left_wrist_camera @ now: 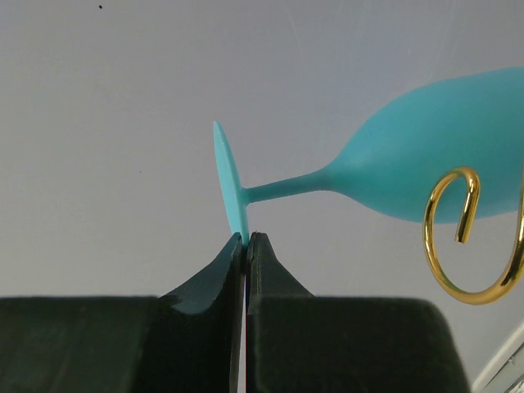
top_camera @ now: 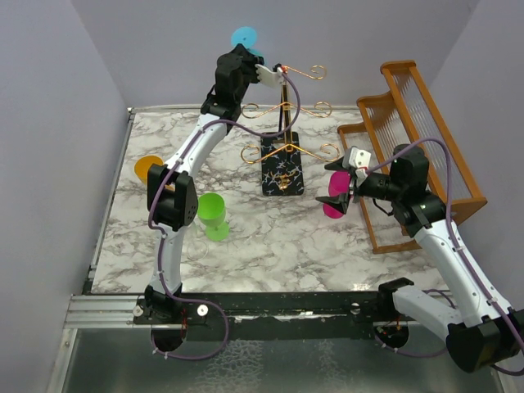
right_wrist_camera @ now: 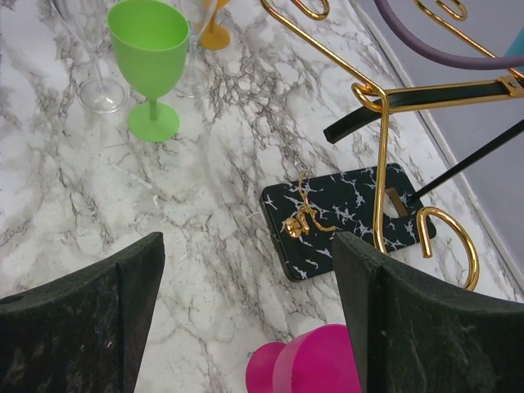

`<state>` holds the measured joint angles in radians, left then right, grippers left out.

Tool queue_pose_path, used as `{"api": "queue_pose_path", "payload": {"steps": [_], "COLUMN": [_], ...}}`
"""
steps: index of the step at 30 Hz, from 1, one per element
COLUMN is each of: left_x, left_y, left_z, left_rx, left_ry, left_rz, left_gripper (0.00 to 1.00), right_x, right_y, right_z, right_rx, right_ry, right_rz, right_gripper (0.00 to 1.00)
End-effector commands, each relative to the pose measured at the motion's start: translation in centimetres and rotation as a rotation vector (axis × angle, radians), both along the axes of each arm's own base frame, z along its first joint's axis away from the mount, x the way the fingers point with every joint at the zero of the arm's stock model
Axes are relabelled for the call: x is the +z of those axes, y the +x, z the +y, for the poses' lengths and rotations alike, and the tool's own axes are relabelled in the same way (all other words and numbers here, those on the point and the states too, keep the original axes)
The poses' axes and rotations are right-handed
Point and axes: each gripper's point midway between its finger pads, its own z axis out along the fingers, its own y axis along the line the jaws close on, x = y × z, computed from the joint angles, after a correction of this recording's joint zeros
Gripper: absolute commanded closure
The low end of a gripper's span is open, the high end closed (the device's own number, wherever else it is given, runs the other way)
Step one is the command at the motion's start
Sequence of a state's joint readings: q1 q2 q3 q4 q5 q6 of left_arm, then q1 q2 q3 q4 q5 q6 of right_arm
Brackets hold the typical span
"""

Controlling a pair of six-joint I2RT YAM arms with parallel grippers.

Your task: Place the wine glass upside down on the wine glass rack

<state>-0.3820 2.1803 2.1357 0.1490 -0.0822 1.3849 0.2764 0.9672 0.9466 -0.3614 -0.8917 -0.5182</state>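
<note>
My left gripper [top_camera: 248, 51] is raised beside the top of the gold wire wine glass rack [top_camera: 284, 106] and is shut on a cyan wine glass [top_camera: 243, 36]. In the left wrist view the jaws [left_wrist_camera: 246, 237] pinch the rim of the glass's foot [left_wrist_camera: 229, 190], and the bowl [left_wrist_camera: 434, 155] lies sideways next to a gold scroll arm [left_wrist_camera: 458, 246]. The rack's black speckled base [right_wrist_camera: 344, 214] sits on the marble table. My right gripper [top_camera: 341, 185] is open and empty, just above a magenta wine glass [right_wrist_camera: 319, 367].
A green wine glass [top_camera: 212, 214] and an orange one [top_camera: 147, 169] stand left of the rack. A clear glass [right_wrist_camera: 92, 82] stands by the green one. A brown wooden slatted rack [top_camera: 417, 123] fills the right side. Walls close in the left, back and right.
</note>
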Motion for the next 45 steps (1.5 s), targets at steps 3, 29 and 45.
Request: {"api": "queue_pose_path", "payload": {"steps": [3,29,45], "left_x": [2.0,1.1,-0.4], "left_y": [-0.7,-3.2,-4.6], "left_z": [-2.5,-4.4,-3.5], "left_rx": [-0.097,-0.228,-0.211], "left_ry": [0.005,-0.087,-0.081], "left_rz": [-0.060,0.104,0.182], "left_gripper": [1.00,1.00,1.00], "right_x": [0.7,0.3,0.3], "right_y": [0.1,0.7,0.8], "right_z": [-0.2,-0.7,-0.9], "right_rx": [-0.006,-0.029,-0.037], "right_ry": [0.011,0.005,0.005], "right_rz": [-0.043,-0.041,-0.047], "right_gripper": [0.17,0.18,0.17]}}
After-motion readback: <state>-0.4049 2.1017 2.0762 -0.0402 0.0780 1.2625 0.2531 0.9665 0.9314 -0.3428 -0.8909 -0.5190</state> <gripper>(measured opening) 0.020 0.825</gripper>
